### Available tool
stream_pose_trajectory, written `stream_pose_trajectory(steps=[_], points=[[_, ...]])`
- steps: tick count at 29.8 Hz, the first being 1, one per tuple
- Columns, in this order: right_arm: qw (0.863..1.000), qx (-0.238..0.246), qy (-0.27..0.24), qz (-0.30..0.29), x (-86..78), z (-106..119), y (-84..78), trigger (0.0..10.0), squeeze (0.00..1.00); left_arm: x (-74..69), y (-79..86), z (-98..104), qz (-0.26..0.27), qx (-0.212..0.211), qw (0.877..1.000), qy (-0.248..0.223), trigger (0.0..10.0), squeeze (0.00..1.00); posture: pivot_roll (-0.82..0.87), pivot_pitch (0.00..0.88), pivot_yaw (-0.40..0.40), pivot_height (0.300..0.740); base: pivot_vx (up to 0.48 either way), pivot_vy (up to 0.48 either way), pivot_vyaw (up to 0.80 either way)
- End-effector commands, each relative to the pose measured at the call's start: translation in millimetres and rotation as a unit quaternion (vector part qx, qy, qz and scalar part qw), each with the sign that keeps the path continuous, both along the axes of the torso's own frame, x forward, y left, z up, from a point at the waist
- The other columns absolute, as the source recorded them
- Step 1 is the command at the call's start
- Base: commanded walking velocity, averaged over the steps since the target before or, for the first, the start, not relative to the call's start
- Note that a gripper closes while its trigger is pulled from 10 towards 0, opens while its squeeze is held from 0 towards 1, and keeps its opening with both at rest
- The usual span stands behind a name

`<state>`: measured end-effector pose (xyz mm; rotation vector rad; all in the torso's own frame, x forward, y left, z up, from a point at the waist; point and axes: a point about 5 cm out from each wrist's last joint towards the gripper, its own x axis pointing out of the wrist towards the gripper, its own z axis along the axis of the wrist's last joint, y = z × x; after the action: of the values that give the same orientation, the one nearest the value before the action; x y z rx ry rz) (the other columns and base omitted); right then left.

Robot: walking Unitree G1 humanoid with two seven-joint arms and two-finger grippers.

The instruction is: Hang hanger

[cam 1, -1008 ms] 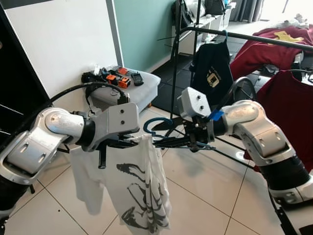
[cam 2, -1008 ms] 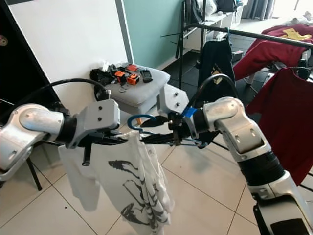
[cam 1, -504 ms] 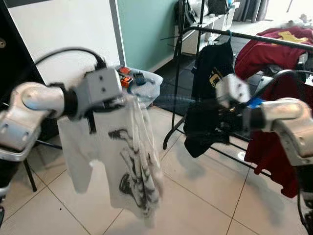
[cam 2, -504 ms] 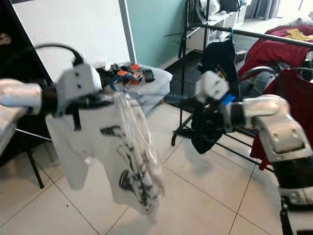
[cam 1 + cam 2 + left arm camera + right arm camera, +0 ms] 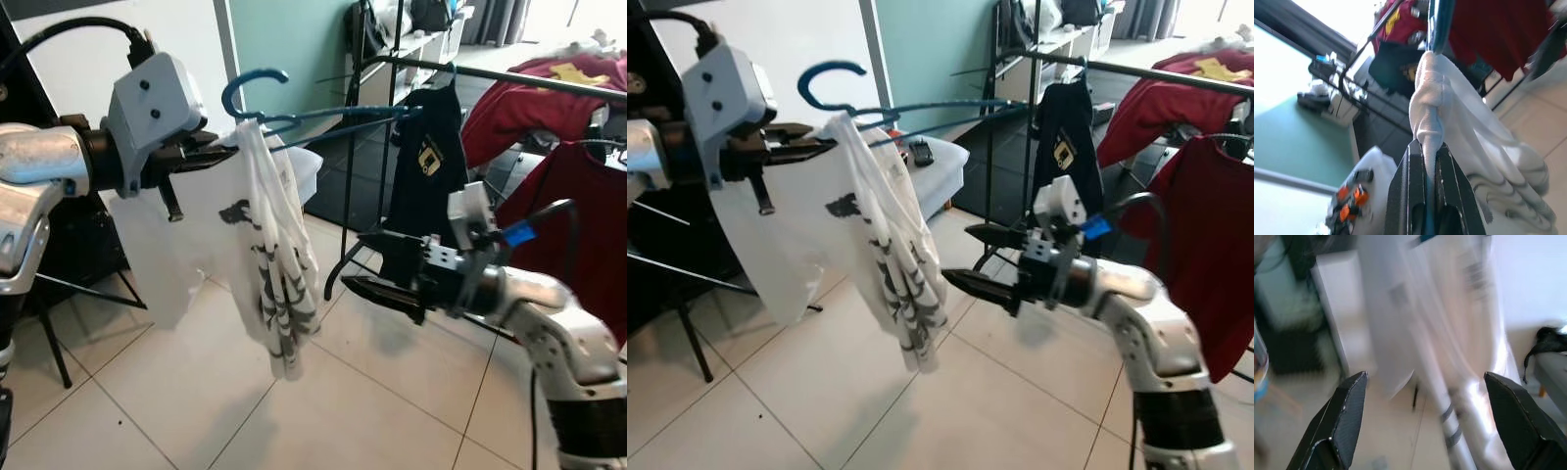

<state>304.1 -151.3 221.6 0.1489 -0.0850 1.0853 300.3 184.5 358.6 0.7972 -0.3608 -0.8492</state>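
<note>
A blue hanger [image 5: 253, 82] carries a white printed T-shirt [image 5: 277, 264] that droops in folds. My left gripper [image 5: 208, 155] is shut on the shirt's neck and the hanger just under the hook, holding them high at the left. In the left wrist view its fingers [image 5: 1413, 196] pinch the bunched white cloth [image 5: 1440, 98]. The hanger's arms reach right toward the black rack rail [image 5: 490, 73]. My right gripper [image 5: 359, 262] is open, lower and to the right of the shirt, touching nothing. In the right wrist view the shirt [image 5: 1425, 308] is a blur beyond the spread fingers [image 5: 1344, 416].
On the rack hang a black T-shirt [image 5: 426, 162] and dark red garments [image 5: 578, 225]. A grey stool [image 5: 936, 171] with small tools stands behind the shirt by the white wall. A dark frame [image 5: 69, 284] stands at the left. Tiled floor [image 5: 196, 392] lies below.
My left gripper has lifted the hanger and shirt up and left. My right gripper has let go of the hanger and now stands open.
</note>
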Motion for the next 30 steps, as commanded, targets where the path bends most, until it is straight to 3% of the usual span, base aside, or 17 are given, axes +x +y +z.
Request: stream_pose_trajectory(steps=[1,7,13,17,27,29,30], points=[[0.998,0.053,0.018,-0.026,8.4,9.4,1.6,10.0,0.00,-5.5,-3.1,11.0,-0.022,-0.010,0.999,-0.027,0.0,0.00,-0.08,0.024,0.081,0.740,0.000,0.000,0.00],[0.993,0.095,0.032,-0.055,14.8,16.1,3.2,10.0,0.00,-5.0,-4.8,5.9,-0.027,-0.009,0.999,-0.025,0.0,0.00,-0.08,0.024,0.076,0.740,0.000,0.000,0.00],[0.993,0.082,0.040,-0.077,18.5,13.3,8.7,10.0,0.00,-6.3,-11.6,2.0,-0.043,-0.013,0.999,-0.020,0.0,0.00,-0.08,0.024,0.075,0.740,0.000,0.000,0.00],[0.995,0.026,0.044,-0.083,18.4,2.2,19.8,10.0,0.00,-9.3,-21.0,3.8,-0.062,-0.019,0.998,-0.023,0.0,0.00,-0.08,0.023,0.073,0.740,0.000,0.000,0.00],[0.996,-0.035,0.042,-0.072,16.3,-6.8,32.2,10.0,0.00,-12.6,-28.3,4.8,-0.075,-0.023,0.997,-0.024,0.0,0.00,-0.08,0.021,0.069,0.740,0.000,0.000,0.00],[0.990,-0.086,0.042,-0.100,21.6,-14.7,30.5,10.0,0.00,-13.9,-27.1,6.8,-0.072,-0.024,0.997,-0.028,0.0,0.00,-0.08,0.019,0.067,0.740,0.000,0.000,0.00],[0.990,-0.086,0.042,-0.100,21.6,-14.7,30.5,10.0,0.00,-13.9,-27.1,6.8,-0.072,-0.024,0.997,-0.028,0.0,0.00,-0.08,0.019,0.067,0.740,0.000,0.000,0.00]])
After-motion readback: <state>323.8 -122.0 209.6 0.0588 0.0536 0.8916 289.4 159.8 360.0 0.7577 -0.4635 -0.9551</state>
